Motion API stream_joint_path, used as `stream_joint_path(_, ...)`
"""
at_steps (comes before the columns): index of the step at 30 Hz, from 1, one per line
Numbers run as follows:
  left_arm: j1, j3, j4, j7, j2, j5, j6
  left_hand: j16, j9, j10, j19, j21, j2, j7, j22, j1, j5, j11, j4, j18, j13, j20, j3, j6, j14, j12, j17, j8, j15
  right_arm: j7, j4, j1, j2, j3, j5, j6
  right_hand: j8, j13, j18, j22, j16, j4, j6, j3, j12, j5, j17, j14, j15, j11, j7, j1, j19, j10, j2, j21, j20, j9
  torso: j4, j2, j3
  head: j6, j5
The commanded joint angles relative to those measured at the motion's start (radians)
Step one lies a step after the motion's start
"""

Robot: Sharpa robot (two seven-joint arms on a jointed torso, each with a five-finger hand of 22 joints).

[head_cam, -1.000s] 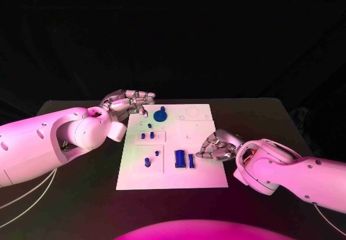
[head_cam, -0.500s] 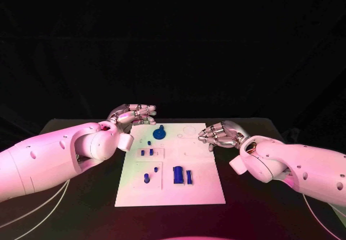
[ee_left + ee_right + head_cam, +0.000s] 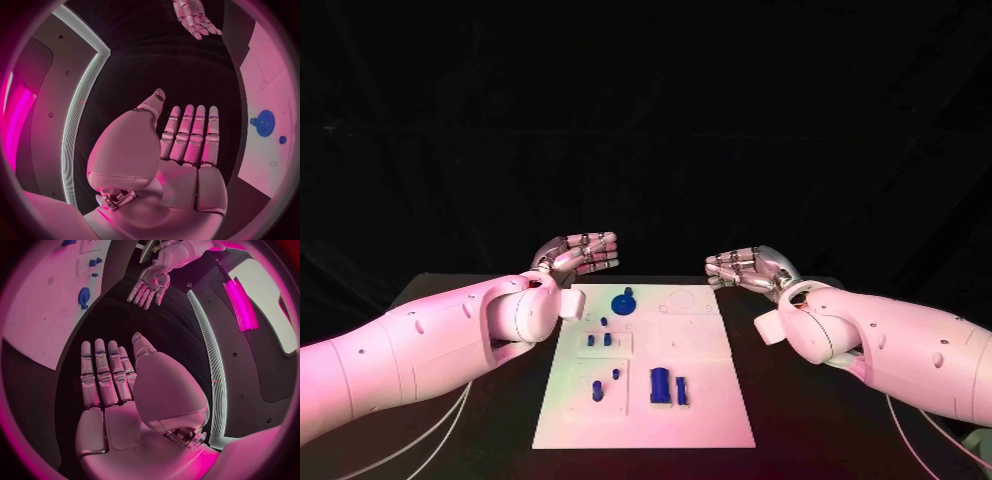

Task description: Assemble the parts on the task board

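Head view: the left hand point(image 3: 584, 251) and right hand point(image 3: 749, 268) hover flat past the far corners of the task board point(image 3: 697, 410), fingers straight, side by side, holding nothing. Blue parts point(image 3: 659, 384) lie on the board's left half, mid-surface point(image 3: 798, 420); a round one point(image 3: 623, 300) sits near its far edge.

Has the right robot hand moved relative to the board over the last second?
Yes. The right robot hand was beside the board's near right part; now it is beyond the far right corner, open and holding nothing.
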Motion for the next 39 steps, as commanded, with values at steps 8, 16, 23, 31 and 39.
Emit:
stream_joint_path(8,-0.012,0.003,0.044,0.025,-0.008,-0.020,-0.072,-0.084,-0.066,-0.447,-0.349,-0.122,0.091,-0.077,-0.133,-0.642,-0.052,-0.094,-0.079,-0.060,-0.064,-0.138,-0.089,-0.442,-0.400,-0.085,-0.075,-0.069,-0.081,0.037,0.052,-0.016,-0.014,0.016,0.049,-0.072,-0.067,-0.142,-0.068,-0.275,-0.068,-0.072,-0.445,-0.020,-0.099,-0.110,-0.085,-0.476,-0.068,-0.076,-0.090,-0.680,-0.378,-0.482,-0.004,-0.063,-0.121,-0.091,0.0361,0.012,0.0158,0.023,-0.022)
stream_joint_path(16,-0.046,0.010,0.170,0.097,-0.031,-0.079,-0.279,-0.169,-0.066,-0.597,-0.466,-0.122,0.091,-0.168,-0.133,-0.853,-0.052,-0.125,-0.079,-0.082,-0.064,-0.183,-0.183,-0.590,-0.534,-0.085,-0.075,-0.069,-0.175,0.144,0.200,-0.061,-0.054,0.063,0.190,-0.278,-0.067,-0.142,-0.089,-0.354,-0.068,-0.144,-0.591,-0.020,-0.099,-0.144,-0.157,-0.634,-0.146,-0.165,-0.120,-0.900,-0.501,-0.640,-0.004,-0.063,-0.163,-0.178,0.0717,0.023,0.0318,0.047,-0.043)
stream_joint_path(23,-0.068,0.014,0.249,0.142,-0.046,-0.115,-0.409,-0.169,-0.066,-0.691,-0.540,-0.122,0.091,-0.168,-0.133,-0.985,-0.052,-0.201,-0.079,-0.153,-0.064,-0.211,-0.183,-0.682,-0.618,-0.085,-0.075,-0.069,-0.175,0.209,0.289,-0.088,-0.078,0.091,0.275,-0.402,-0.067,-0.142,-0.170,-0.404,-0.068,-0.144,-0.682,-0.020,-0.099,-0.230,-0.157,-0.732,-0.146,-0.165,-0.195,-1.037,-0.579,-0.740,-0.004,-0.063,-0.188,-0.178,0.0717,0.023,0.0318,0.047,-0.043)
stream_joint_path(31,-0.072,0.015,0.265,0.151,-0.049,-0.122,-0.433,-0.169,-0.066,-0.766,-0.600,-0.122,0.091,-0.168,-0.133,-1.091,-0.052,-0.201,-0.079,-0.153,-0.064,-0.293,-0.183,-0.757,-0.686,-0.085,-0.075,-0.069,-0.175,0.220,0.305,-0.093,-0.082,0.096,0.290,-0.424,-0.067,-0.142,-0.170,-0.444,-0.068,-0.144,-0.755,-0.020,-0.099,-0.230,-0.157,-0.812,-0.146,-0.165,-0.195,-1.148,-0.639,-0.821,-0.004,-0.063,-0.264,-0.178,0.0717,0.023,0.0318,0.047,-0.043)
stream_joint_path(39,-0.072,0.015,0.265,0.151,-0.049,-0.122,-0.433,-0.169,-0.066,-0.823,-0.642,-0.122,0.091,-0.168,-0.133,-1.170,-0.052,-0.201,-0.079,-0.153,-0.064,-0.293,-0.183,-0.812,-0.736,-0.085,-0.075,-0.069,-0.175,0.220,0.305,-0.093,-0.082,0.096,0.290,-0.424,-0.067,-0.142,-0.170,-0.474,-0.068,-0.144,-0.809,-0.020,-0.099,-0.230,-0.157,-0.871,-0.146,-0.165,-0.195,-1.230,-0.685,-0.880,-0.004,-0.063,-0.264,-0.178,0.0717,0.023,0.0318,0.047,-0.043)
